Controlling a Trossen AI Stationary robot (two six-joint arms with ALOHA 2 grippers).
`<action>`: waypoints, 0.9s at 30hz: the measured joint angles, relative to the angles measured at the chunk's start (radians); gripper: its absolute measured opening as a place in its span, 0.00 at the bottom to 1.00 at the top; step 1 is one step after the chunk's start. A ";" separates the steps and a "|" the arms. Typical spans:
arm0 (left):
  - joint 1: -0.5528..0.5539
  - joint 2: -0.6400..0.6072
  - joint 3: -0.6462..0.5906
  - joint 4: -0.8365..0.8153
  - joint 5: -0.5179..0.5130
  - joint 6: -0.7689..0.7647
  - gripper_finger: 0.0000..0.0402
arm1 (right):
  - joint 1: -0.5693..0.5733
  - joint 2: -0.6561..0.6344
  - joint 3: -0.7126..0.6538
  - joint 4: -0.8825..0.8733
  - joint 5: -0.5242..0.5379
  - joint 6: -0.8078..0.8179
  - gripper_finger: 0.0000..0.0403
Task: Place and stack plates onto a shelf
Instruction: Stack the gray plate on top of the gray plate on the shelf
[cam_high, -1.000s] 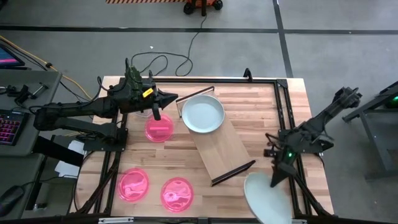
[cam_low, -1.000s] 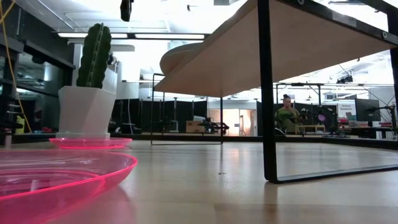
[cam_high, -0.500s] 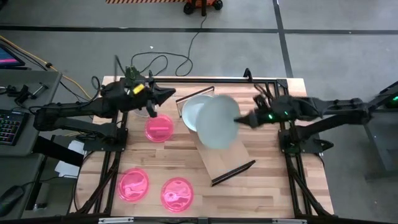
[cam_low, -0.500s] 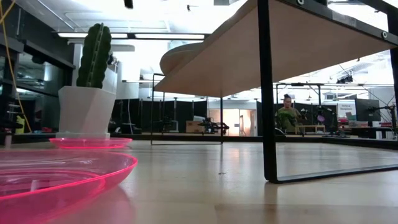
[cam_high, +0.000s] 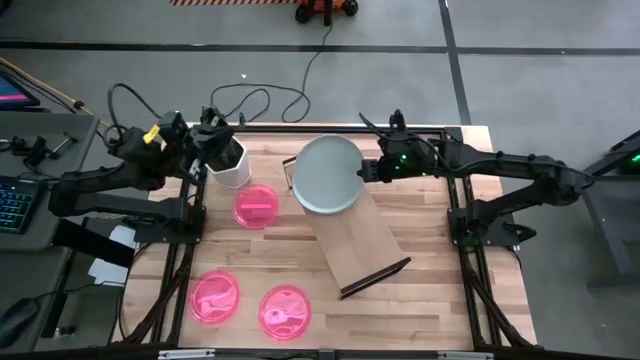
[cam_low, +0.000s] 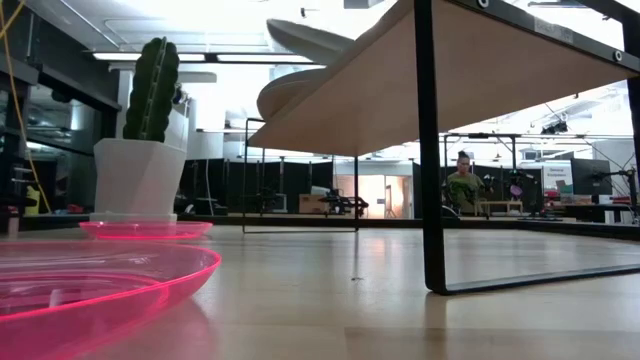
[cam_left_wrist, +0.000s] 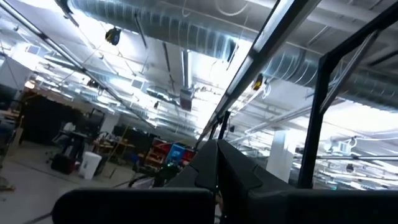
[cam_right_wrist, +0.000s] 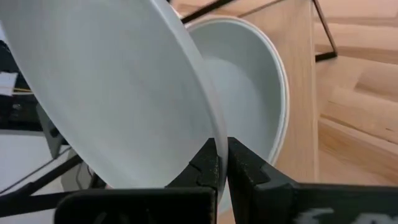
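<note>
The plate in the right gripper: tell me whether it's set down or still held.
Held. The right gripper is shut on the plate's rim, tilting it above the plate already lying on the shelf.

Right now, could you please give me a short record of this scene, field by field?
right gripper: shut on the rim of a pale plate, held tilted above the shelf's far end
plate on shelf: a second pale plate lies under the held one
shelf: light-wood board, set diagonally on the table
left gripper: over the far-left corner, beside the cactus pot
pink plates: three on the table
</note>
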 joint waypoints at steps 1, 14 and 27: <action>0.000 -0.005 0.000 -0.001 0.000 0.000 0.00 | -0.001 0.004 0.000 -0.007 0.000 -0.002 0.00; 0.000 0.004 0.000 -0.024 -0.002 -0.018 0.00 | -0.004 0.005 0.000 -0.025 0.011 -0.021 0.00; 0.000 0.029 0.000 -0.031 -0.003 -0.018 0.00 | -0.003 0.040 0.000 -0.008 0.020 -0.029 0.14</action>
